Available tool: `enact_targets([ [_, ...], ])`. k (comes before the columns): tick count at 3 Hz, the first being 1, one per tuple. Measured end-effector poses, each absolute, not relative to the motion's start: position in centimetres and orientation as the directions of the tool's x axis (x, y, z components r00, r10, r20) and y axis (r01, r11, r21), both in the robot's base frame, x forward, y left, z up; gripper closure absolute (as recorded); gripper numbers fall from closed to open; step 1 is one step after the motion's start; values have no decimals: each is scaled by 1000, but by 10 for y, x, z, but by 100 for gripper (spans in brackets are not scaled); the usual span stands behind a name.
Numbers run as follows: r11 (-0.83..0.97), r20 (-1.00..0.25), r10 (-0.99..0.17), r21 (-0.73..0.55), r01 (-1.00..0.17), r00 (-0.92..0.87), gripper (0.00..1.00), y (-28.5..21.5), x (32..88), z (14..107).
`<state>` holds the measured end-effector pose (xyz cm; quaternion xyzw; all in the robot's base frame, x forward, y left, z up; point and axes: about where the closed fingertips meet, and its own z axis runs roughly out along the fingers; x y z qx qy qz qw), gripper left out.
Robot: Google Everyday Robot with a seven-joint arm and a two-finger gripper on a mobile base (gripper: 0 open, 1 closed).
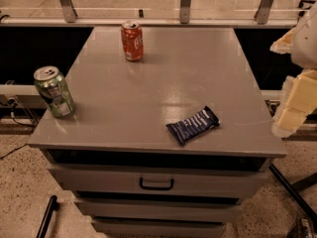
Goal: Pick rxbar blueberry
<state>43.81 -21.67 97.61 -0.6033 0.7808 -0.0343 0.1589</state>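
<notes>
Item: flat, navy-blue, foil-wrapped rxbar blueberry (192, 125), lying askew near the front edge of the grey metal cabinet top (163, 73).

Cream gripper (296, 103): beyond the right edge, well apart from the bar. It is open.

Risk, as I judge it: the thin bar skids under contact and slides off the front.

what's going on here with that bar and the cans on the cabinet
The robot's gripper is at the right edge of the view, just off the right side of the grey drawer cabinet. It is not touching the rxbar blueberry, which lies flat near the front right of the top, not yet picked. An orange soda can stands at the back, and a green soda can stands at the front left corner.
</notes>
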Motion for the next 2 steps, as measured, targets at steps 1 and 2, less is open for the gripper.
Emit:
enact_targets([
  [1, 270, -207, -953, -246, -931, -221, 0, -217, 438, 976],
  [2, 221, -194, -965, -244, -944, -175, 0, -213, 448, 969],
])
